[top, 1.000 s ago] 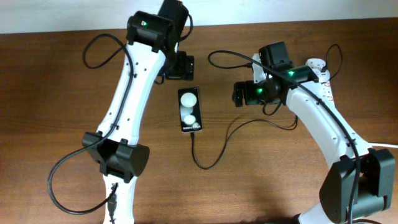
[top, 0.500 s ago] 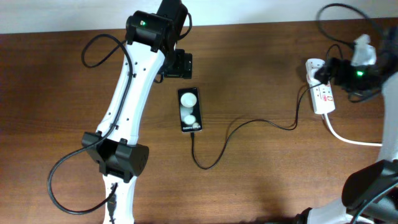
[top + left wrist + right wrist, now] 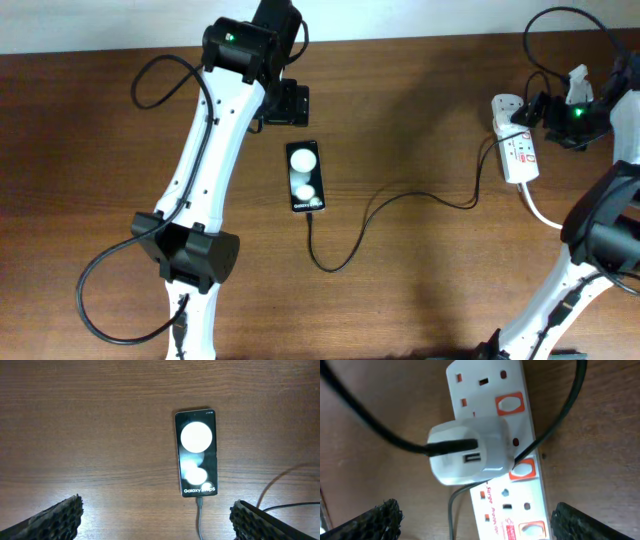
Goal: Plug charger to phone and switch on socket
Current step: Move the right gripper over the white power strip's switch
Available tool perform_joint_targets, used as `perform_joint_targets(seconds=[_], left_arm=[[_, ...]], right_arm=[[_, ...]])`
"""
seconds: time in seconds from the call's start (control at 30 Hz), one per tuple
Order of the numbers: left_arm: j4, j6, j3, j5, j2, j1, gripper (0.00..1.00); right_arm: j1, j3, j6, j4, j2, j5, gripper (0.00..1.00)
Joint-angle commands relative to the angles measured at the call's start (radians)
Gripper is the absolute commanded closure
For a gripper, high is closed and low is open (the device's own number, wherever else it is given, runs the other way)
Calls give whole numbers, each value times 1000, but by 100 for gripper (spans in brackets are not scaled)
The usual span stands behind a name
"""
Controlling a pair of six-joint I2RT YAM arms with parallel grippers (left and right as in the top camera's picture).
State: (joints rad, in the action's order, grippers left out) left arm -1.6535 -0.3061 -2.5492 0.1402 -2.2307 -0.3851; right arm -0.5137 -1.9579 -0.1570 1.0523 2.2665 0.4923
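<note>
Since the charger [image 3: 199,510] is seated in the phone [image 3: 196,452] at mid-table, the right gripper [image 3: 480,522] is held wide open over the socket [image 3: 520,158], presumably for a red switch [image 3: 510,404]; the left gripper [image 3: 157,520] is held equally wide above the phone.

White socket [image 3: 485,397] lies lengthwise on the brown bench [image 3: 605,445]. A white adapter [image 3: 475,460] is plugged in mid-strip, and the black charger [image 3: 445,448] lead enters its left face. Red-framed switches [image 3: 509,404] line the right edge. Jaws are spread wide, tips at the lower corners.
</note>
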Motion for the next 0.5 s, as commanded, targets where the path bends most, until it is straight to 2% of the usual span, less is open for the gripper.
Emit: perform_joint_targets(seconds=[0.0,0.47], left_arm=[[-1,8,-13,18,19,2,1],[-1,8,-13,18,19,2,1]], right_arm=[[4,-17,-14,-25,39,36,1],[64,-15,-19,-66,103,51,1]])
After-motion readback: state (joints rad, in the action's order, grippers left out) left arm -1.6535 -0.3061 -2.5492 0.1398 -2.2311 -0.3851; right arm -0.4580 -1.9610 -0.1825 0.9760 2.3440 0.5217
